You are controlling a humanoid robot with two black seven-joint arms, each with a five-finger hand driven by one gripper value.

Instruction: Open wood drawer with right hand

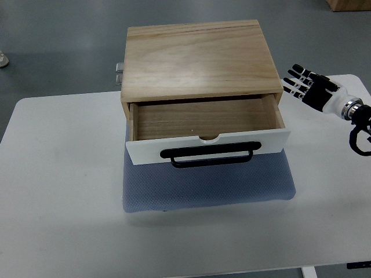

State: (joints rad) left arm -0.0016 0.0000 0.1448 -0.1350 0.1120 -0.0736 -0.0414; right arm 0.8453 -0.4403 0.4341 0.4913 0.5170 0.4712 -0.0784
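- The wood drawer box (197, 58) stands toward the far edge of the white table (58, 191), near its middle, resting on a blue-grey mat (208, 191).
- Its drawer (206, 119) is pulled out toward the near edge, showing a bare wooden inside.
- The drawer's white front panel (145, 152) carries a black bar handle (207, 156), with a small notch cut in the panel's top edge.
- The right hand (310, 87) hovers near the table's far right corner, beside the box and apart from it; fingers stretched out, gripping nothing.
- No brand, label or writing can be read anywhere.
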